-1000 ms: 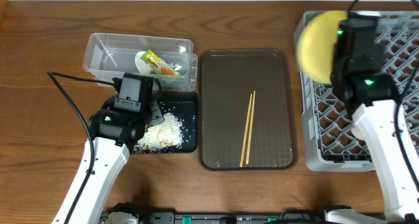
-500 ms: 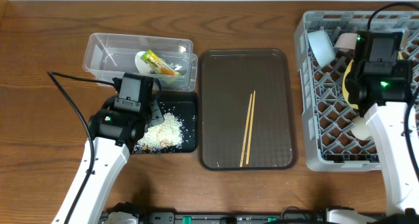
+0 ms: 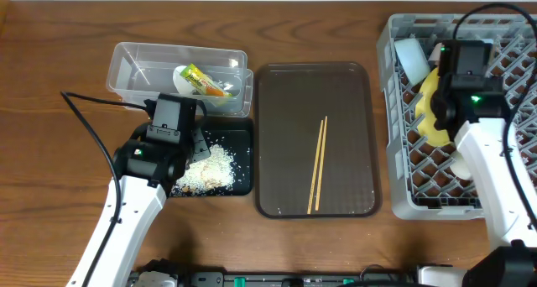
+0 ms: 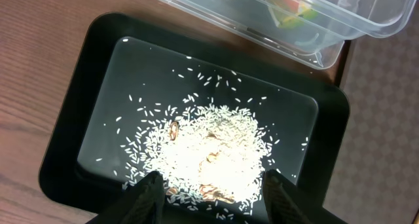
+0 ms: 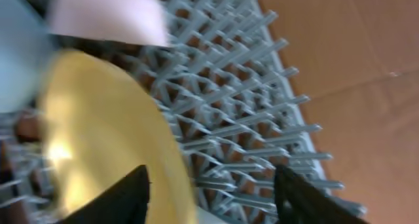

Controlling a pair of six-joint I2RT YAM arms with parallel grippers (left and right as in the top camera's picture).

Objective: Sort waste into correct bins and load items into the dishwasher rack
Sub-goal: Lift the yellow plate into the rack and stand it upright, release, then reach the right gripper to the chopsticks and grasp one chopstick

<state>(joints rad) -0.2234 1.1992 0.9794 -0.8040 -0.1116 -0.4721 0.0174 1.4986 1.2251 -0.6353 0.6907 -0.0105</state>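
Observation:
The pale yellow plate [image 3: 428, 111] [image 5: 98, 139] stands tilted on edge in the grey dishwasher rack [image 3: 394, 153] [image 5: 262, 112]. My right gripper [image 5: 209, 198] is over it, open; the plate's rim lies just inside the left finger and the right finger is well clear. A white bowl [image 3: 411, 56] and a light blue bowl [image 5: 16, 60] sit beside the plate. My left gripper [image 4: 209, 198] hangs open above the rice scraps [image 4: 209, 152] [image 3: 210, 165] in the black tray [image 3: 242, 182] [image 4: 98, 73]. The snack wrapper [image 3: 201, 80] lies in the clear tub [image 3: 134, 69]. Chopsticks [image 3: 317, 165] lie on the brown tray [image 3: 285, 94].
The clear tub's corner [image 4: 366, 21] overlaps the black tray's far edge. A cable [image 3: 92, 136] trails left of the left arm. A small whitish item [image 3: 461, 163] sits low in the rack under the right arm. Bare wood [image 3: 50, 69] lies left of the tub.
The right arm brought the yellow plate down from above the rack's left edge into the rack, and its jaws have parted. The left arm has not moved.

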